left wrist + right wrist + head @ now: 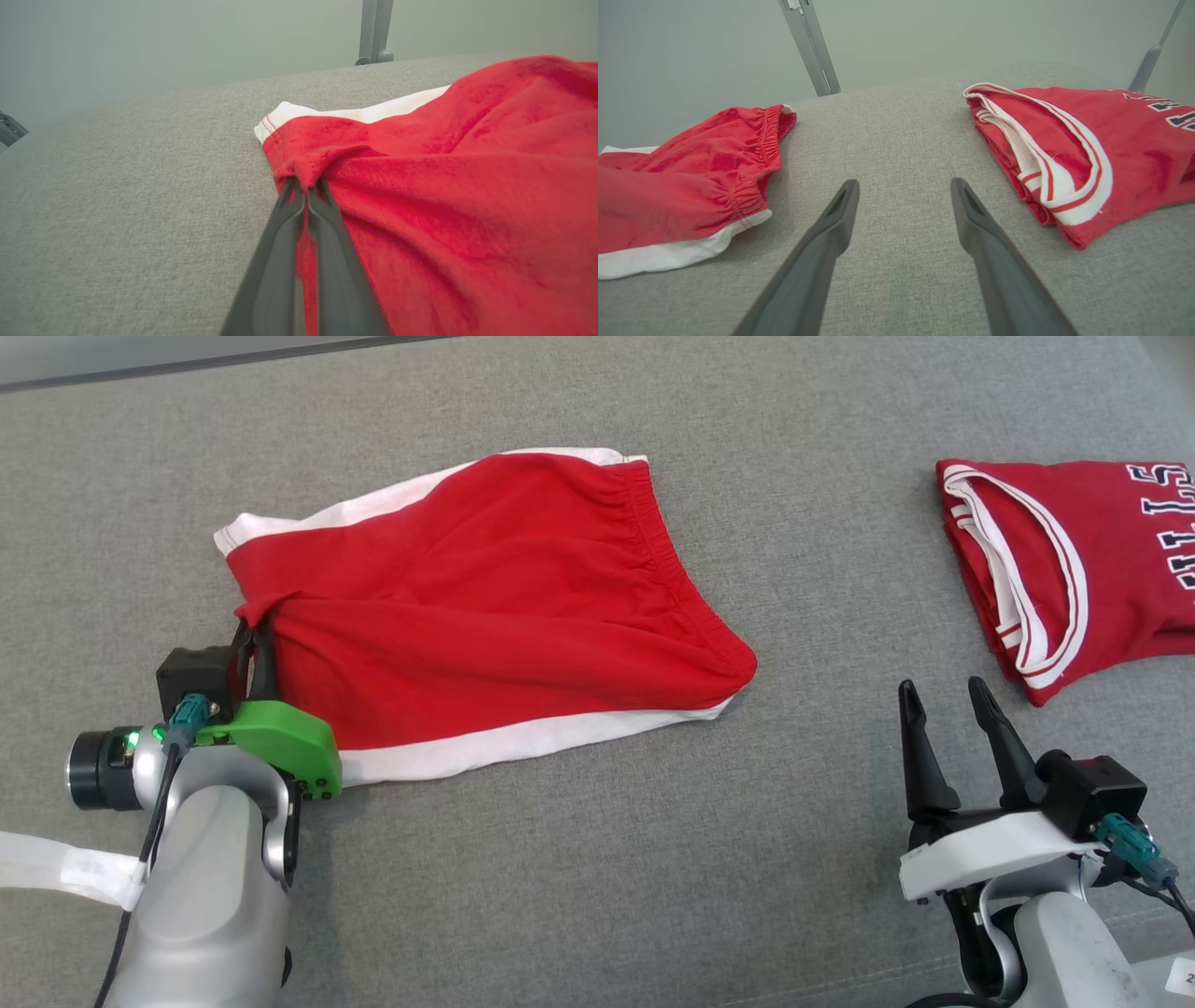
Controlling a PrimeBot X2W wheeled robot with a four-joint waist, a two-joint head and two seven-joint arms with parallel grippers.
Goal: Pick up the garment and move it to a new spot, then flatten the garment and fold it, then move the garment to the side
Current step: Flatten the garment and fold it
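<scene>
Pinching a small bunch of red cloth at the hem, the left gripper (pixel 254 633) had its two dark fingers pressed together on a leg corner of the red fabric shorts with white side stripes (pixel 485 597). In the left wrist view the cloth puckered right at the fingertips (pixel 288 196) and drew into folds that ran away from them across the garment. The shorts lay spread on the grey woven surface (pixel 597 896), near its middle and toward the robot's left. The elastic waistband pointed right and the leg openings left, with one white stripe along the far edge and another along the near edge. The right gripper (pixel 943 691) stood at the lower right with its fingers spread wide and nothing between them (bare grey weave showed in the gap in the right wrist view). It sat between the waistband end of the shorts and a folded red jersey with white trim and dark lettering (pixel 1074 551) — touching neither. The jersey lay well apart from the shorts, at the right edge.
</scene>
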